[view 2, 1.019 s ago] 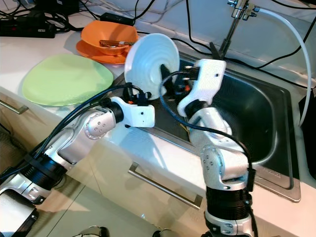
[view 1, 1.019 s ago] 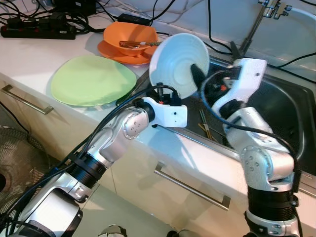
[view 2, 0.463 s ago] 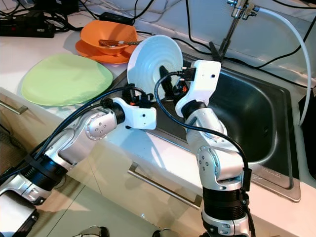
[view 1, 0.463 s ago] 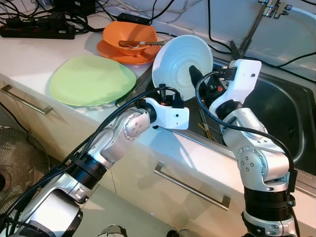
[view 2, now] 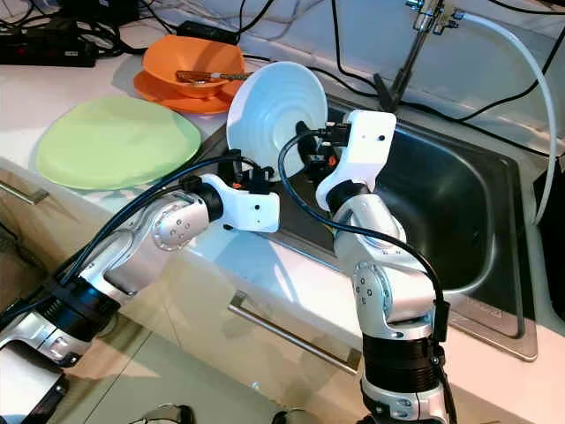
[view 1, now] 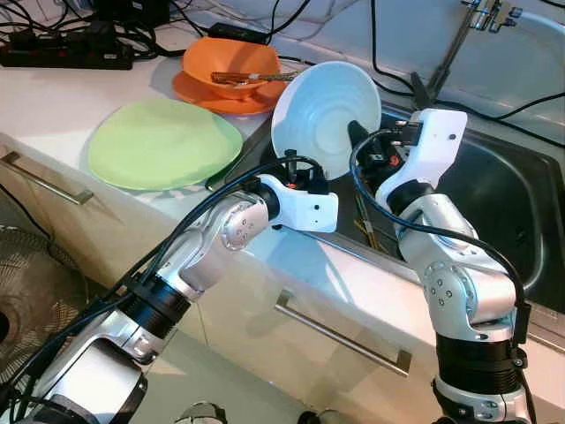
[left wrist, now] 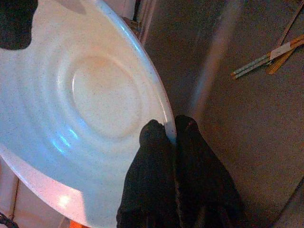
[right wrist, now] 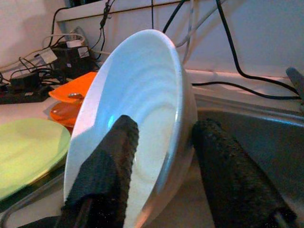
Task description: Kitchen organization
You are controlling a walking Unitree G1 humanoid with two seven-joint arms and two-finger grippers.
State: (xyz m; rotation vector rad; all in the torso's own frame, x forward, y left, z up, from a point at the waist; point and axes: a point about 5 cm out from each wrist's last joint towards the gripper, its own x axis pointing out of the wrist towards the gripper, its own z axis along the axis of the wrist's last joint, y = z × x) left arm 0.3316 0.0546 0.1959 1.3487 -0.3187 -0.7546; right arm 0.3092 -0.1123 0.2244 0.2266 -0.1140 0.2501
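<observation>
1 white bowl (view 1: 320, 113), glossy, round, ribbed with concentric rings, held tilted on edge over the steel sink (view 1: 494, 190). Left tool (left wrist: 165, 135) clamped on its rim, one finger each side. Right tool (right wrist: 161, 156) straddles the opposite rim, fingers apart, one inside the bowl, one behind; contact unclear. On the table left of the tools: 1 flat matte green plate (view 1: 163, 141), 1 orange bowl (view 1: 231, 62) stacked on 1 orange plate (view 1: 199, 89). Chopsticks (left wrist: 268, 54) lie on the sink floor below.

I see a white countertop (view 1: 53, 97); left of its steel sink (view 2: 459, 203), cream drawers (view 1: 79, 230) beneath.
</observation>
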